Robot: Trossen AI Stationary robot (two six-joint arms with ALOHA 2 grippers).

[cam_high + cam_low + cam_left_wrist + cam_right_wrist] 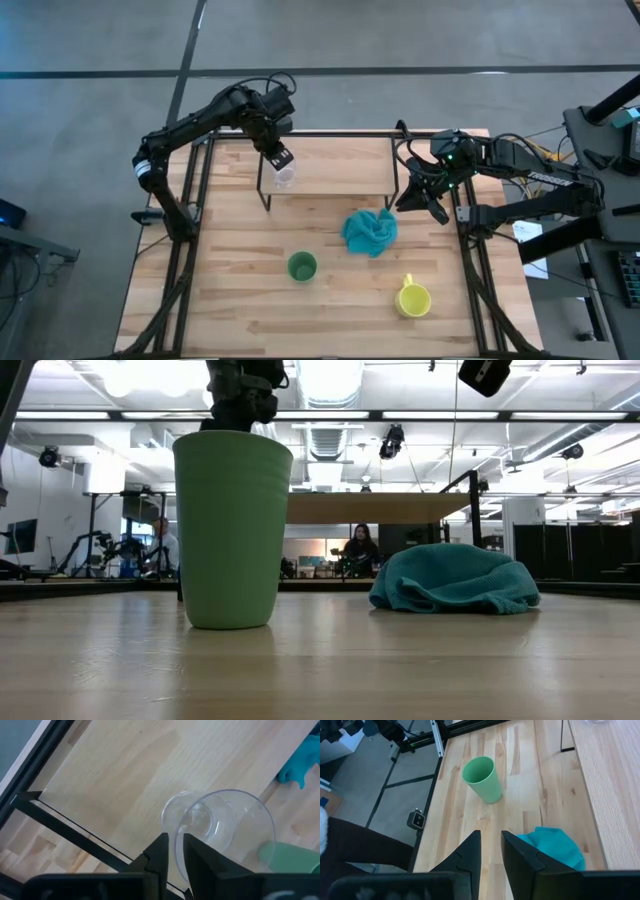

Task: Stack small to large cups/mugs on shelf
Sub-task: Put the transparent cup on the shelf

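Observation:
The clear glass cup is upright over the left front part of the light-wood shelf, and my left gripper is shut on it. The green cup stands upright on the table in front of the shelf, large in the low view. The yellow mug stands on its base near the table's right near corner. My right gripper hovers by the shelf's right end, its fingers a narrow gap apart, touching nothing. In the low view the green cup hides the glass. My left gripper holds the glass cup by its rim, on the side nearest the wrist. The wall runs between the two fingers, one finger inside the cup and one outside. The fingers come from above, pointing down. The cup is upright; whether its base rests on the shelf I cannot tell.
A crumpled teal cloth lies on the table in front of the shelf's right end, between the shelf and the yellow mug. The shelf's black legs stand at its corners. People sit in the room far behind the table.

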